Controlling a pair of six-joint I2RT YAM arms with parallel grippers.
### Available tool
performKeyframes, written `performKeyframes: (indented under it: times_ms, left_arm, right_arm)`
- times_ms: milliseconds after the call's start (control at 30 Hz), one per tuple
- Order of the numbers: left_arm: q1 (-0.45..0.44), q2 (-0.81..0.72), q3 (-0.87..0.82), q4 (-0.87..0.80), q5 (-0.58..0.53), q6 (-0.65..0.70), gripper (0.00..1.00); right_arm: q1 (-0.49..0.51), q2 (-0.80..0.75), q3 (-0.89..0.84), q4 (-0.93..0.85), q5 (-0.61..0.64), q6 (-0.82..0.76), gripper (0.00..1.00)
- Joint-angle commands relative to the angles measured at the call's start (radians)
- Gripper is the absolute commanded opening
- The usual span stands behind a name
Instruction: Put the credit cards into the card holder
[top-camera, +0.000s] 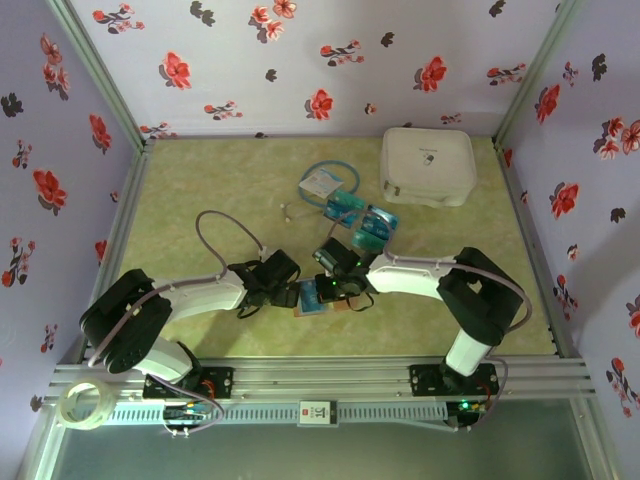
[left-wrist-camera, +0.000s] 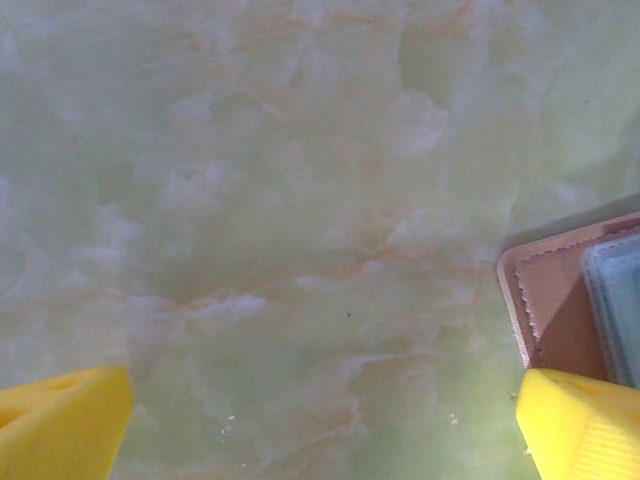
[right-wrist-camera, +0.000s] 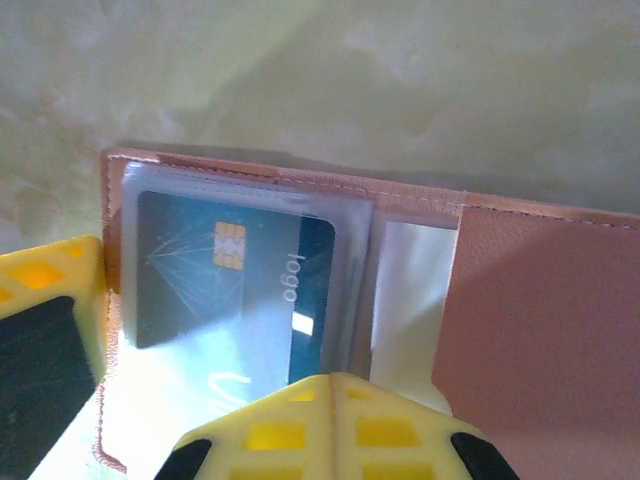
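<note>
Small packs (top-camera: 347, 207) in teal and blue lie loose just above the centre of the overhead frame, below a pale blue packet (top-camera: 320, 183) with looped tubing. The brown card holder (top-camera: 312, 304) sits open on the green marbled table (top-camera: 200, 180) at lower centre, where the two arms meet. In the right wrist view the card holder (right-wrist-camera: 540, 320) spreads across the frame, with one dark blue card (right-wrist-camera: 230, 270) bearing a gold chip tucked behind a clear sleeve (right-wrist-camera: 340, 260) on its left half. The right gripper (right-wrist-camera: 333, 405) has its yellow fingertips pressed together at bottom centre, over the sleeve's lower edge; whether they pinch anything cannot be told. The left gripper (left-wrist-camera: 320, 425) is spread wide and holds nothing. Its yellow fingers (left-wrist-camera: 60, 420) sit in the lower corners of its own view, the lower-right one just beside the card holder's stitched corner (left-wrist-camera: 555, 300). A white zip case (top-camera: 428, 165) rests at upper right, and a roll of tape (top-camera: 85, 405) at lower left.
</note>
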Motion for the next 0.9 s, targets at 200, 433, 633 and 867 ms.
performKeyframes:
  times_ms: [200, 433, 633, 867]
  left_arm:
    - [-0.006, -0.023, -0.024, -0.018, -0.04, -0.006, 1.0]
    - [-0.002, -0.011, -0.026, -0.022, -0.046, -0.001, 1.0]
    - [-0.001, -0.005, -0.024, -0.019, -0.047, 0.0, 1.0]
    - [-0.001, -0.001, -0.021, -0.016, -0.046, 0.001, 1.0]
  right_arm:
    - [-0.032, -0.035, -0.003, 0.002, 0.021, -0.007, 0.0]
    - [-0.039, 0.006, 0.011, 0.024, 0.006, -0.008, 0.0]
    - [-0.038, 0.038, 0.026, 0.042, -0.02, -0.004, 0.0]
    - [-0.029, 0.025, 0.042, 0.047, -0.038, 0.001, 0.0]
